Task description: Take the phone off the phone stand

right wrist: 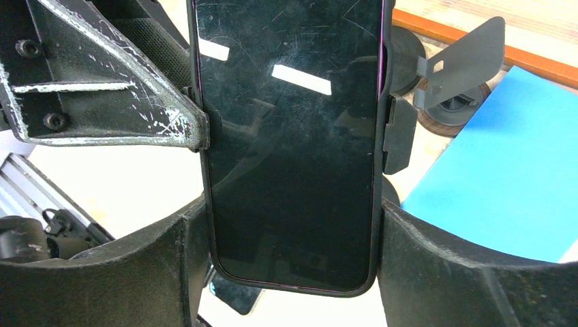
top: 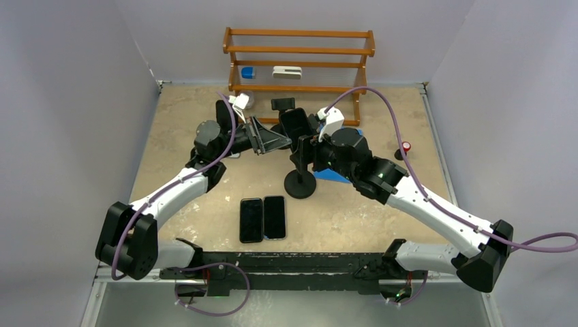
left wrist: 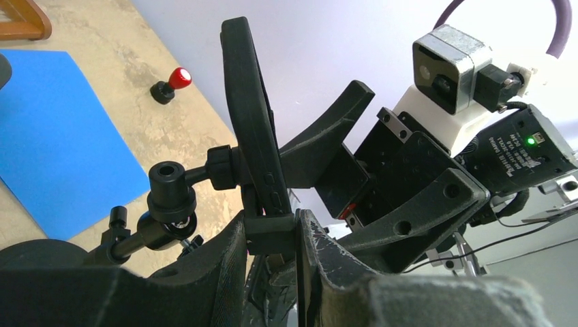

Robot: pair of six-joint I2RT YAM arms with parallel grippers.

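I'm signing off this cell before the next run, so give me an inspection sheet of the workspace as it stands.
Surface: tan table top, mottled.
Job's things: phone upright in the phone stand, side clamps on its edges.
Clutter: two spare phones lying flat side by side near the arm bases; blue sheet; red-capped knob; wooden rack at the back holding a blue item and a white item.
Claws: left claw shut on the phone stand's cradle; right claw opening around the phone's long edges.
Cables: purple cable along each arm, the right one looping out past the table's side.
Surroundings: pale walls on three sides.
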